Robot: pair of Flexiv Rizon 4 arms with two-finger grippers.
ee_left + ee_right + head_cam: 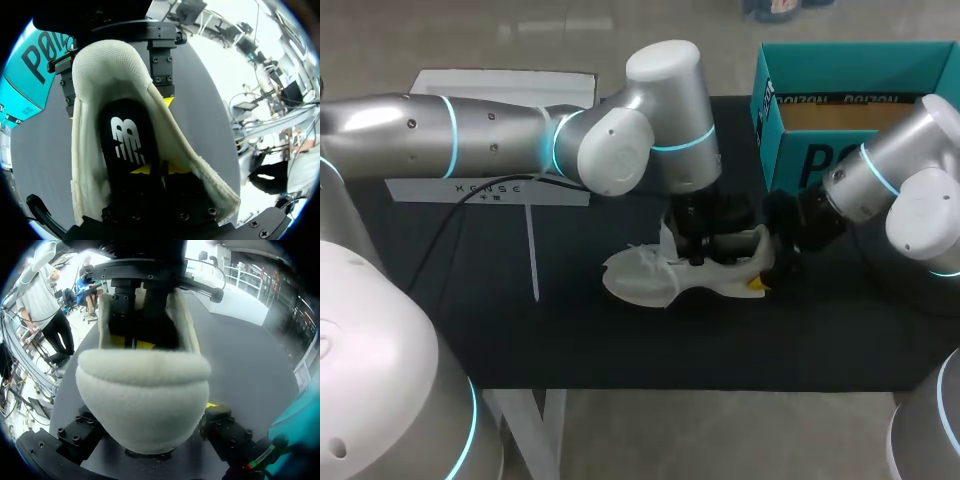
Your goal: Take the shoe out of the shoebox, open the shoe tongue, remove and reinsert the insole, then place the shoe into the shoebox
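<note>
A white shoe lies on the black table, toe toward the left. My left gripper points straight down into its opening. In the left wrist view its yellow tips stand slightly apart, open, just over the black insole, which lies flat inside the shoe. My right gripper is shut on the heel, one finger pressed against each side. In the right wrist view the padded heel fills the space between the fingers of that gripper. The left gripper shows beyond the collar.
The teal shoebox stands open at the back right, close behind my right arm; it also shows as a shoebox beyond the heel. A white board and a thin white rod lie at the left.
</note>
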